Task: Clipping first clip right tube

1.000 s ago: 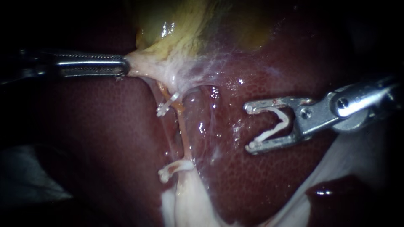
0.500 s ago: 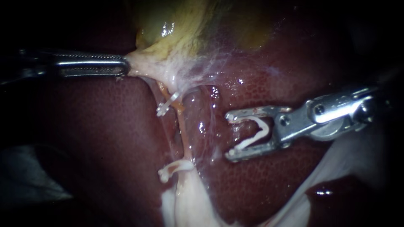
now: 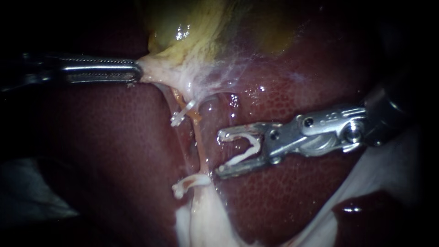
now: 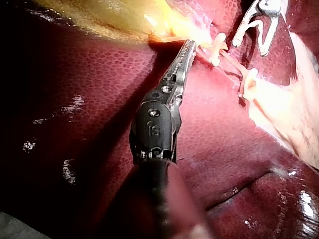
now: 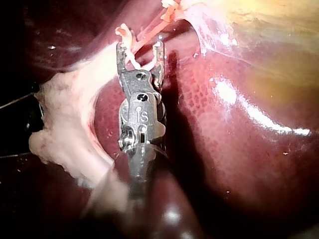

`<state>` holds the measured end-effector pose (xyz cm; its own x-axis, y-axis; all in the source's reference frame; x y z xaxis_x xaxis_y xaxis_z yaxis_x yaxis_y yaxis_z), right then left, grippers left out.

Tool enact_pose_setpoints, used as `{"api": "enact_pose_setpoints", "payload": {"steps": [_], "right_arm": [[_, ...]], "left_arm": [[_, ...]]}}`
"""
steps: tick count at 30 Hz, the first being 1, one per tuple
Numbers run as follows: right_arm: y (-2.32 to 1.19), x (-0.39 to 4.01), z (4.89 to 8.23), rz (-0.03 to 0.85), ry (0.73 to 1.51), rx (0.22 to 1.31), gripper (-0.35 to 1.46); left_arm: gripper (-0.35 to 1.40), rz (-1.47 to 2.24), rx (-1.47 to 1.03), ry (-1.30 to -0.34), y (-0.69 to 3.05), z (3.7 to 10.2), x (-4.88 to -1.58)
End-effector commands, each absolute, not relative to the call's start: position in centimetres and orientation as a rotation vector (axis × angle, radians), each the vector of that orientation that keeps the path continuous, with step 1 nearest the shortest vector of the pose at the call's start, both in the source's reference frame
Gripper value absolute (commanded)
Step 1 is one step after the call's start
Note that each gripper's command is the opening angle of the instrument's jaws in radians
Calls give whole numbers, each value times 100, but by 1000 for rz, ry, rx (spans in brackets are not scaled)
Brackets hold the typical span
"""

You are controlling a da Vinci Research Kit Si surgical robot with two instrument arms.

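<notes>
Steel jaws of my right instrument [image 3: 221, 154], in from three o'clock, hold an open white clip [image 3: 244, 148] beside the tube [image 3: 197, 146]. My left instrument [image 3: 135, 73] clamps the gallbladder [image 3: 183, 41].

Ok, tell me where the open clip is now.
Endoscope view: the open clip sits in my right instrument, over the liver, just right of the tube, level between its two placed clips.

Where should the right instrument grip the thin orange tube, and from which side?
Probably the thin orange tube between upper white clip and lower white clip, from the right: it runs crosswise to the spread white clip the right instrument's jaws hold.
</notes>
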<state>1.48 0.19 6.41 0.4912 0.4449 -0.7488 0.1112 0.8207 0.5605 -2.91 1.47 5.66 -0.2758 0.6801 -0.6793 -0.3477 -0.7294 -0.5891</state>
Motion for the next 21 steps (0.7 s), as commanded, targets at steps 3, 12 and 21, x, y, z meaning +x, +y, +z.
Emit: {"api": "enact_pose_setpoints", "payload": {"steps": [3, 12, 21], "right_arm": [[14, 156, 655, 236, 1070, 634, 46], [1, 175, 681, 271, 1120, 711, 45], [-3, 188, 689, 324, 1182, 778, 45]], "left_arm": [[-35, 2045, -1319, -432, 147, 566, -291], [-35, 2045, -1318, -431, 147, 566, -292], [-35, 2045, -1318, -431, 147, 566, -293]]}}
